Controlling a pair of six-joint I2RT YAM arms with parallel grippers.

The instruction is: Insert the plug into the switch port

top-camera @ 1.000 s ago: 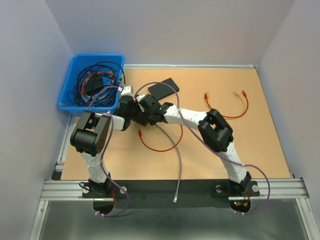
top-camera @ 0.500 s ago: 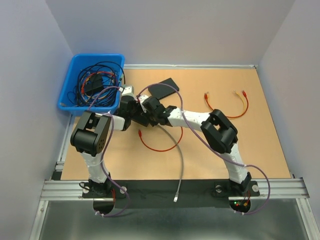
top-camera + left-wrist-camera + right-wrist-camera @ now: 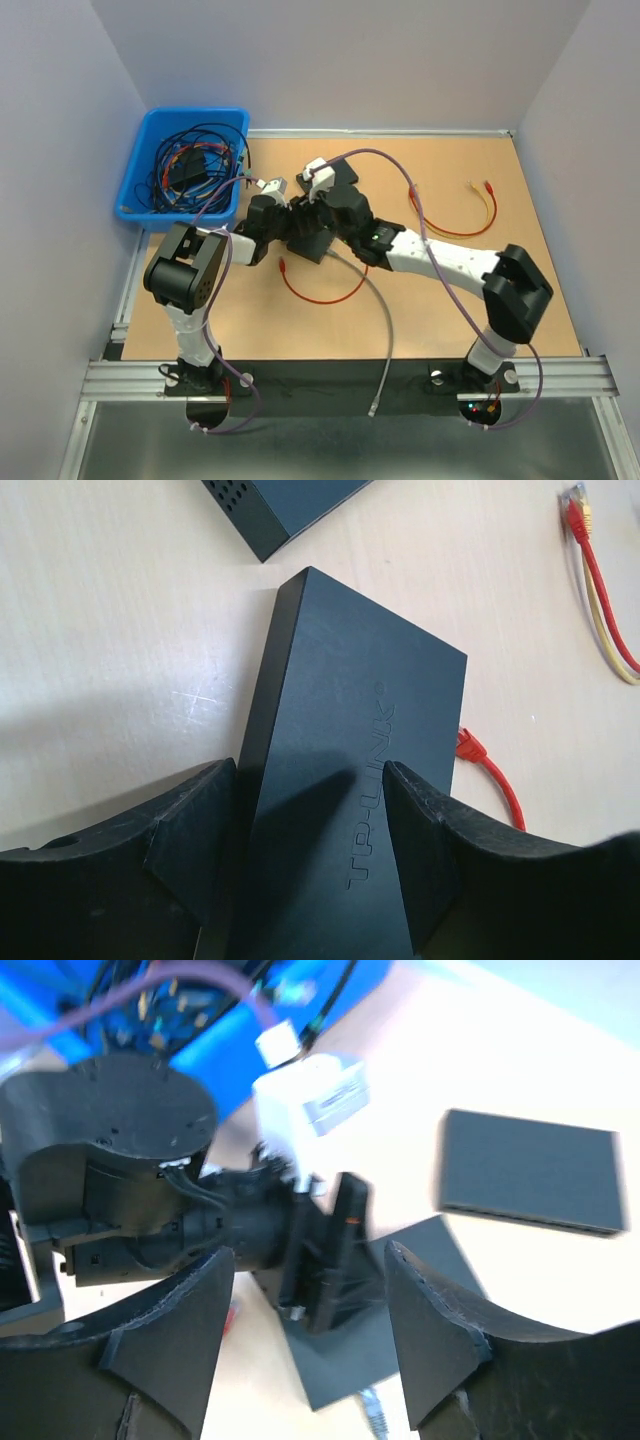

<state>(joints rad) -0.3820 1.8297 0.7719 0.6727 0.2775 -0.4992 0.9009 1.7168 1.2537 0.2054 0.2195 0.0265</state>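
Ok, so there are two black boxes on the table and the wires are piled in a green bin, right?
Not quite. The bin is blue, not green, as the top view shows. The rest holds: the wires are piled in it, and two black boxes are on the table, the TP-LINK box and a second box.

R gripper jaws now stand wide apart vs nearly shut before, nothing between them. It lifts away toward upper centre of the top view. R elbow swings from mid-frame out to lower right. Grey cable shifts; its free end slides right along the bottom. Switch now partly uncovered.
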